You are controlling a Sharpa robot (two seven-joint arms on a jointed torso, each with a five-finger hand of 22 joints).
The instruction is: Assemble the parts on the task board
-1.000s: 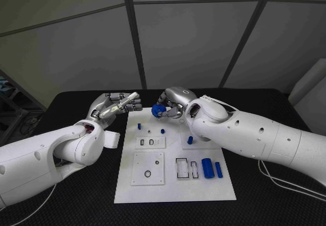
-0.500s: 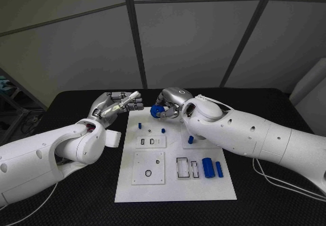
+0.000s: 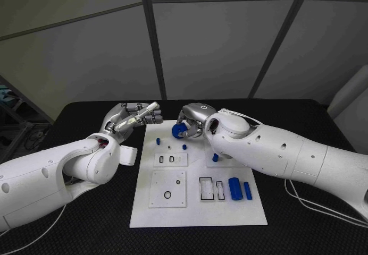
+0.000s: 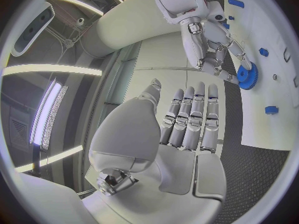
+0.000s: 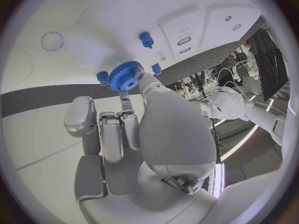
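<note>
Blue gear (image 5: pixel 126 77) between right hand (image 3: pixel 193 121) fingertips; left hand (image 4: pixel 187 117) flat, empty

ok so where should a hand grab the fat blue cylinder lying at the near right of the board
Pinch the blue cylinder across its round sides at mid-length, coming straight down from above. It lies flat on the task board, with a slimmer blue pin close on one side and a slot on the other, so fingers probably need to stay narrow.

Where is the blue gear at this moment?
In the head view the blue gear is held in the right hand over the far end of the task board, just beyond two small blue pegs.
</note>
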